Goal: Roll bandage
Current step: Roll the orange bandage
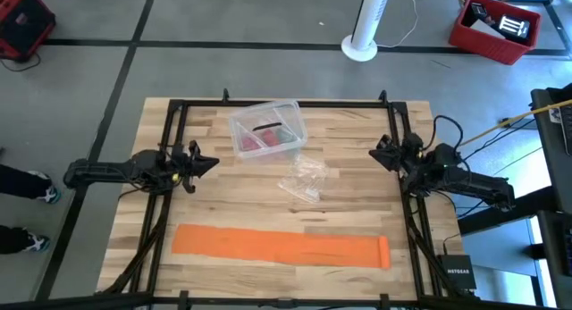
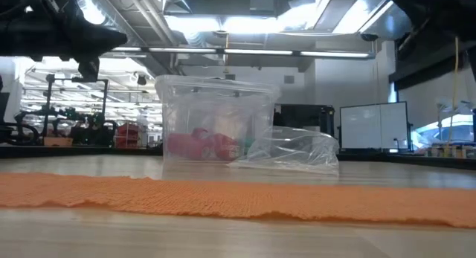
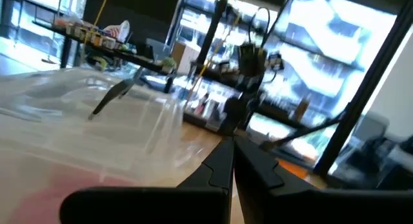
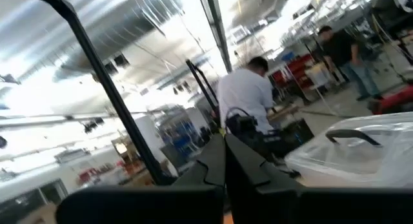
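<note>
The bright orange bandage point(image 1: 279, 246) lies flat as a long band along the table's near edge, with a small rolled start at its right end point(image 1: 385, 251). It also shows across the low view point(image 2: 238, 197). My left gripper point(image 1: 213, 163) is shut and empty at the table's left side, pointing right; its fingers meet in the left wrist view point(image 3: 231, 161). My right gripper point(image 1: 375, 154) is shut and empty at the table's right side, pointing left point(image 4: 224, 161). Both stand well away from the bandage, toward the far side.
A clear plastic box point(image 1: 267, 129) with red and green contents stands at the far middle. A crumpled clear wrapper point(image 1: 306, 179) lies just near of it. A black frame point(image 1: 284, 103) runs around the table's edges. People show in the room beyond.
</note>
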You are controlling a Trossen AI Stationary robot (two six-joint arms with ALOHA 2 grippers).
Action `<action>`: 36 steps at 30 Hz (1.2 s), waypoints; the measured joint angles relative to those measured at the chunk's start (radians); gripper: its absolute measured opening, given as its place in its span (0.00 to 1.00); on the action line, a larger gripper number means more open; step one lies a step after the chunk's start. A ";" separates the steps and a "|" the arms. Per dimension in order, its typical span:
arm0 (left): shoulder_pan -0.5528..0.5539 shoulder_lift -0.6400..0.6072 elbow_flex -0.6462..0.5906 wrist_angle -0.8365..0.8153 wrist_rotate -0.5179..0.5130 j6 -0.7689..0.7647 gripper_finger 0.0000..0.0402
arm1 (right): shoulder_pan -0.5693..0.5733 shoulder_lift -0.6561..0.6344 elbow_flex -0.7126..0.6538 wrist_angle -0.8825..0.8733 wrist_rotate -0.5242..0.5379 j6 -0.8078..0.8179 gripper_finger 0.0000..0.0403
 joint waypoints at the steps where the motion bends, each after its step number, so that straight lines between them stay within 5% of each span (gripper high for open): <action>1: 0.000 0.000 0.000 0.021 0.000 -0.020 0.01 | 0.000 0.023 0.031 -0.026 -0.003 -0.011 0.01; 10: 0.000 0.000 0.000 0.052 0.000 -0.005 0.01 | 0.032 0.339 0.407 -0.314 -0.034 -0.159 0.01; 14: 0.000 0.000 0.000 0.051 0.000 0.004 0.01 | 0.158 0.490 0.535 -0.418 -0.012 -0.179 0.01; 21: 0.000 0.000 0.000 0.029 0.000 -0.097 0.01 | 0.468 0.740 0.677 -0.614 0.186 -0.122 0.01; 29: 0.000 0.000 0.000 -0.050 0.000 -0.101 0.01 | 0.757 1.001 0.763 -0.830 0.314 0.169 0.01; 36: 0.000 0.000 0.000 -0.051 0.000 -0.081 0.01 | 0.886 1.173 0.764 -1.011 0.281 0.589 0.04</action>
